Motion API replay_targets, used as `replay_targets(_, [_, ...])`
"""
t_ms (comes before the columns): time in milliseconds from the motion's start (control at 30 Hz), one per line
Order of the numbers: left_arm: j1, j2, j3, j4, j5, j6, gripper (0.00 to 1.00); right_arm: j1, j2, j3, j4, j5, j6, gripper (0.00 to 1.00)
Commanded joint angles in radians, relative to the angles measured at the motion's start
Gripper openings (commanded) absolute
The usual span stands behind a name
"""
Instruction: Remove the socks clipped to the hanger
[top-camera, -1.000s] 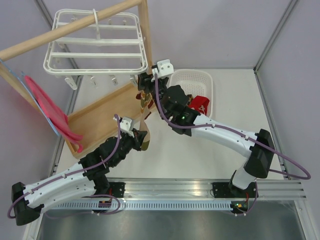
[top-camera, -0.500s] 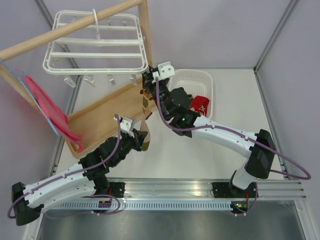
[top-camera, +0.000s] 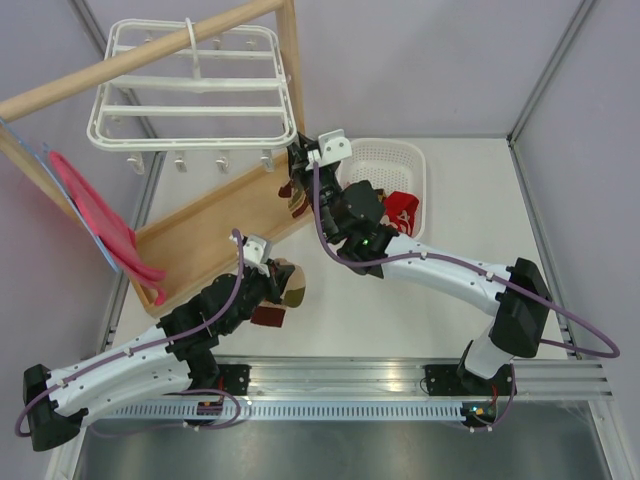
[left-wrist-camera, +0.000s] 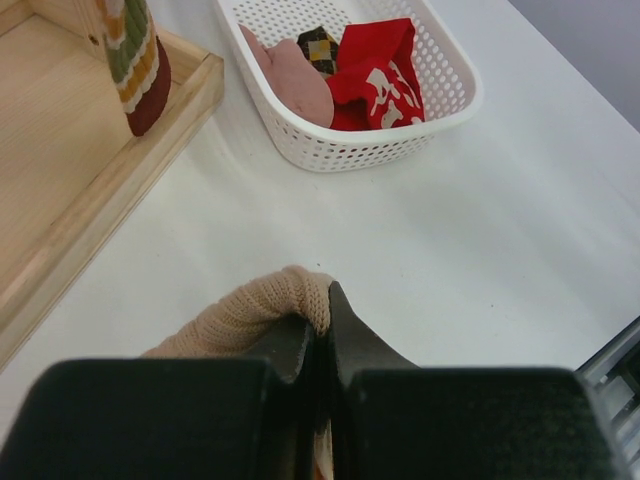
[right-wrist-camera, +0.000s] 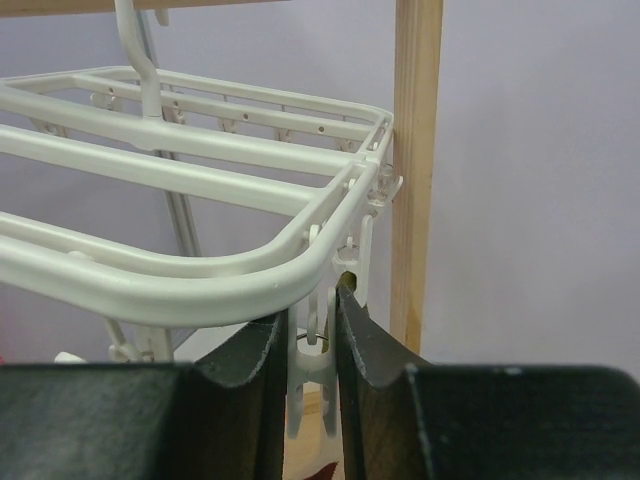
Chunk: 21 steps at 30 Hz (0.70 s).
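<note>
The white hanger (top-camera: 200, 83) hangs from the wooden rack's bar; it also fills the right wrist view (right-wrist-camera: 150, 280). My right gripper (top-camera: 300, 165) is at its near right corner, shut on a dangling white clip (right-wrist-camera: 312, 375) with a finger pressed against each side. A striped sock (top-camera: 297, 197) with a dark red toe hangs there (left-wrist-camera: 135, 60). My left gripper (top-camera: 280, 285) is low over the table, shut on a tan knitted sock (left-wrist-camera: 240, 315) that is free of the hanger. Red (left-wrist-camera: 380, 75), pink (left-wrist-camera: 295, 80) and checkered (left-wrist-camera: 322, 45) socks lie in the basket.
The white mesh basket (top-camera: 385, 155) stands right of the rack. The rack's wooden base tray (top-camera: 200, 240) lies under the hanger, and its upright post (right-wrist-camera: 415, 170) is just behind the clip. A pink-red net item (top-camera: 95, 215) hangs at the left.
My right gripper closed on the clip. The sock held by my left gripper, stretched up to the hanger before, came away and dropped toward the table as the left gripper stayed still.
</note>
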Motion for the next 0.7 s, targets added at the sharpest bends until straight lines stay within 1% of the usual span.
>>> replay_targets(0, [-0.006,-0.007,0.007,0.009,0.013,-0.022,0.02,0.007,-0.033,-0.009,0.036,0.002,0.0,0.02])
replay_targets(100, [-0.006,-0.007,0.004,0.005,0.011,-0.023,0.02,0.007,-0.039,-0.011,0.004,0.005,0.011,0.31])
replay_targets(133, [-0.006,-0.009,0.004,0.003,0.011,-0.025,0.02,0.005,-0.041,-0.011,-0.007,0.003,0.014,0.51])
replay_targets(267, [-0.006,-0.029,-0.003,-0.004,0.011,-0.037,0.02,0.005,-0.058,-0.04,-0.039,0.003,0.026,0.67])
replay_targets(367, [-0.004,-0.047,-0.006,-0.017,0.01,-0.043,0.02,0.005,-0.092,-0.098,-0.045,0.002,0.039,0.69])
replay_targets(533, [-0.006,-0.092,-0.021,-0.049,0.001,-0.059,0.02,0.005,-0.176,-0.276,-0.027,0.034,0.088,0.7])
replay_targets(567, [-0.004,-0.098,-0.023,-0.056,-0.002,-0.065,0.02,0.005,-0.188,-0.328,-0.031,0.045,0.1,0.7])
replay_targets(667, [-0.006,-0.13,-0.03,-0.084,-0.002,-0.076,0.02,0.007,-0.227,-0.412,-0.089,0.098,0.166,0.7])
